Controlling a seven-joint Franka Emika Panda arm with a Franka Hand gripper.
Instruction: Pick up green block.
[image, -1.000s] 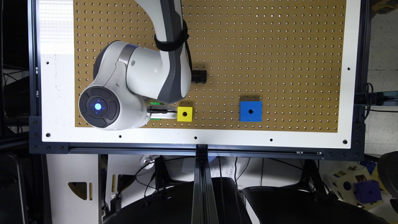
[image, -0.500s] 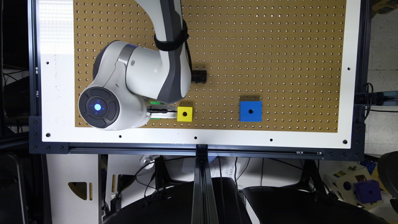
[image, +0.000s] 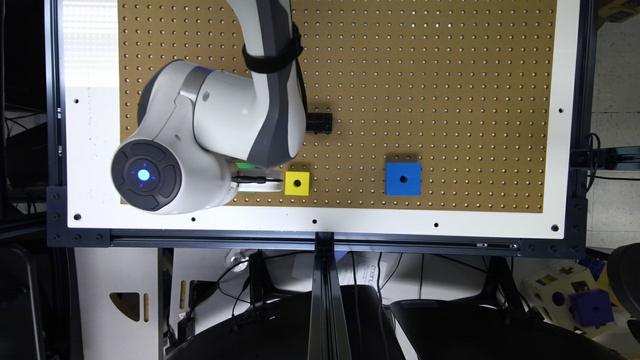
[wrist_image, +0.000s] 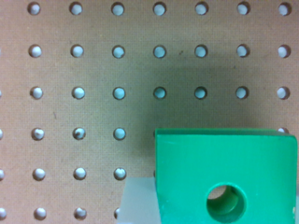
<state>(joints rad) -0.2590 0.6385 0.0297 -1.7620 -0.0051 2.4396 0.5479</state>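
Observation:
The green block (wrist_image: 224, 177) looms large and close in the wrist view, a bright green cube with a round hole in its top face, held in my gripper just above the brown pegboard (wrist_image: 93, 70). A pale blurred part of my gripper touches one of its sides. In the exterior view just a green sliver of the green block (image: 245, 165) peeks out from under the white arm. My gripper (image: 257, 183) shows there as a white part right beside that sliver, close to the yellow cube.
A small yellow cube (image: 297, 183) sits just to the exterior view's right of the gripper. A larger blue cube (image: 403, 178) lies further right. A black fixture (image: 319, 122) stands on the pegboard (image: 450, 75) behind the arm. The white table border (image: 350, 220) runs along the near edge.

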